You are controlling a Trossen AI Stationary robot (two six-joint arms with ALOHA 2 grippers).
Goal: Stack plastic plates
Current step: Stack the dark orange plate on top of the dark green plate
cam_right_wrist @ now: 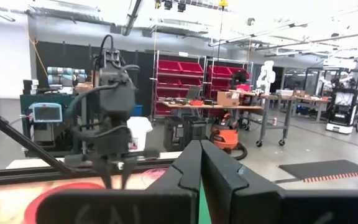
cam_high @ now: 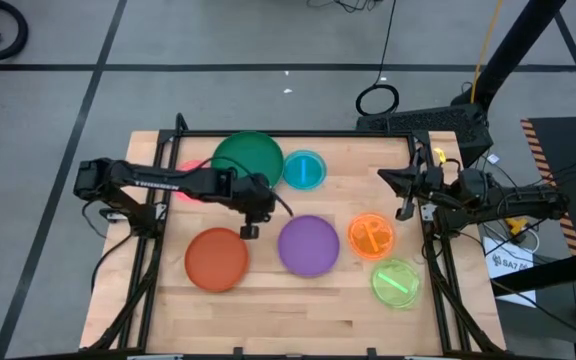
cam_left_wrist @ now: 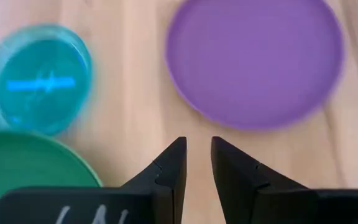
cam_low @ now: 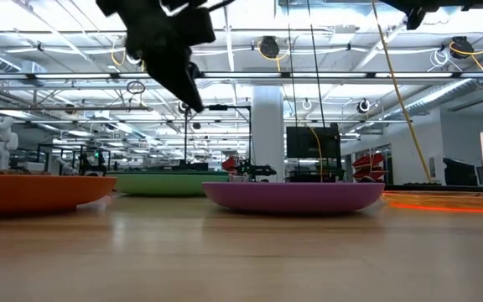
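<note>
Nearest the bottom edge of the high view, the lime plate sits at lower right of the counter, with the orange plate just above it. The red plate lies at lower left and the purple plate at centre. The left tool hangs above the counter between the red and purple plates, its fingers slightly parted and holding nothing. Farther up, the green plate and blue plate lie side by side; a pink plate peeks out under the left arm. The right tool waits at the right edge, fingers closed together, empty.
</note>
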